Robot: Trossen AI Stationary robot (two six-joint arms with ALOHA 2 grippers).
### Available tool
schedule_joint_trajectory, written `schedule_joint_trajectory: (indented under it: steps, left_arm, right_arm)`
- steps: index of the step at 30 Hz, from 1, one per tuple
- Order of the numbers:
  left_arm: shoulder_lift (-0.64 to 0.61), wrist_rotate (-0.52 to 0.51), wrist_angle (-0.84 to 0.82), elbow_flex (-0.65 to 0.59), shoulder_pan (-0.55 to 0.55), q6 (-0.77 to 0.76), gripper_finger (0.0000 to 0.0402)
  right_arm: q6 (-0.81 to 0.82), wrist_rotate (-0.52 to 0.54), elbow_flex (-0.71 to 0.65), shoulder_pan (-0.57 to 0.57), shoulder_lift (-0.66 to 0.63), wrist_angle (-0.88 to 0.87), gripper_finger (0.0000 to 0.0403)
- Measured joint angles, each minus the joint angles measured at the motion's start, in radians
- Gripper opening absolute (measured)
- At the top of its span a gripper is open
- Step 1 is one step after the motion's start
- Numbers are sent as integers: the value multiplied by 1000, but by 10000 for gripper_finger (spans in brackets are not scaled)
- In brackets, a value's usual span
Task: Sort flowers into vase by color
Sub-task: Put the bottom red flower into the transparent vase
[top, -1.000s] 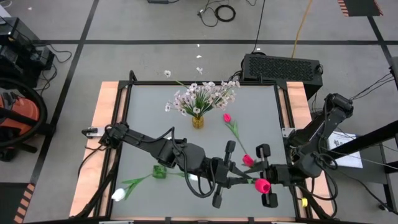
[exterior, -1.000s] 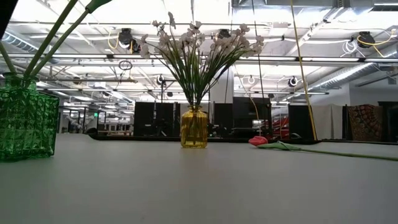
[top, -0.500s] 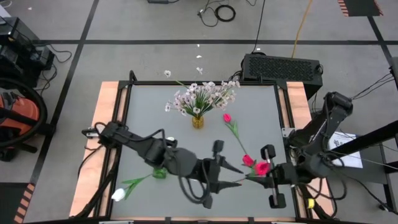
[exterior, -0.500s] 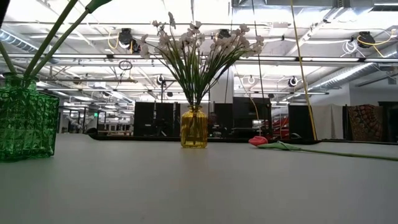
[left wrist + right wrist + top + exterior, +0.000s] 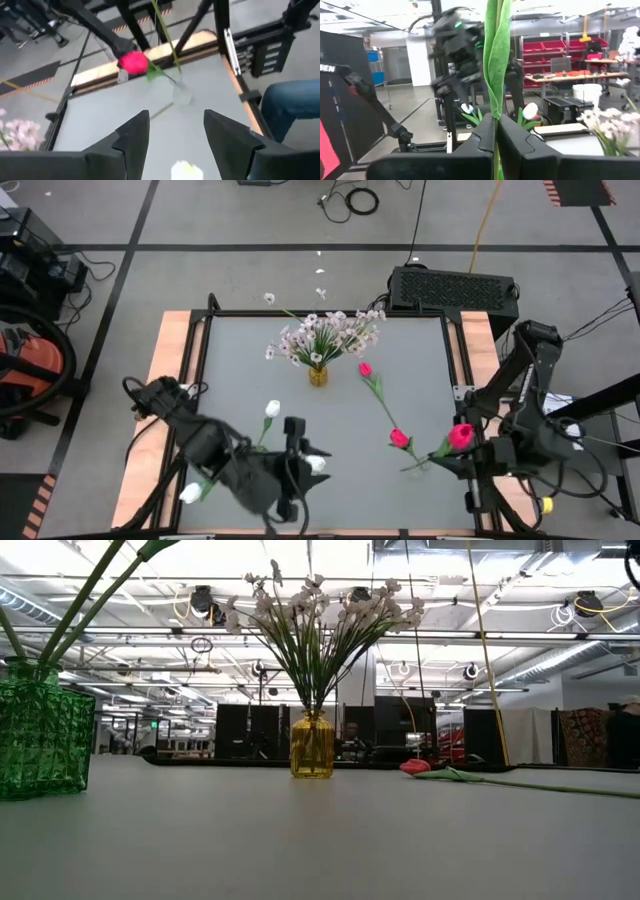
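Observation:
My right gripper [image 5: 445, 460] hangs near the table's right edge, shut on a pink-red tulip whose bloom [image 5: 460, 435] is in the air. My left gripper [image 5: 322, 468] stands open at the near middle, nothing between its fingers [image 5: 135, 135]. A white tulip bloom [image 5: 185, 170] shows just below them. Two other white blooms [image 5: 272, 409] [image 5: 190, 493] stick out around my left arm. Their stems stand in the green vase [image 5: 40, 740]. The yellow vase [image 5: 318, 374] holds the pale sprays. One pink-red tulip lies flat on the table; another stands in the small clear vase. My right gripper pinches the tulip's green stem and a leaf wrapped about it [image 5: 495, 112] between its two fingers. The fingers come about level from the table's right and lie across the stem. The tulip is lifted clear of the table, its bloom toward the far side.
A small clear vase [image 5: 182, 95] stands on the table under the held tulip. Wooden borders [image 5: 170, 380] and dark rails frame the grey table. Someone's blue-clad knee [image 5: 290, 107] shows beyond the near edge.
My left gripper has let go of the pink-red tulip's stem and drawn back toward the table's left edge, ending over the white tulips. My right gripper has carried the tulip toward the right edge and a little up; the bloom has swung toward the far side.

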Motion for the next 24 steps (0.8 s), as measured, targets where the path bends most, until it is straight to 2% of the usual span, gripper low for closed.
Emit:
schedule_joint_trajectory:
  steps: [5, 9, 13, 17, 24]
  left_arm:
    - [5, -86, 33, -112, -45, -49, 196]
    - [3, -89, 131, -218, -55, -50, 196]
    - [4, -57, 270, -335, -49, -68, 196]
    - [5, -30, 382, -419, -46, -67, 196]
    - [4, 67, 465, -490, -62, -110, 196]
  right_arm:
    - [6, 121, 0, 79, -8, 3, 0]
    - [35, 250, 0, 144, -8, -32, 0]
    - [187, 369, 0, 189, -7, -134, 0]
    - [382, 375, 0, 194, -4, -307, 0]
    - [657, 376, 0, 171, -4, -585, 0]
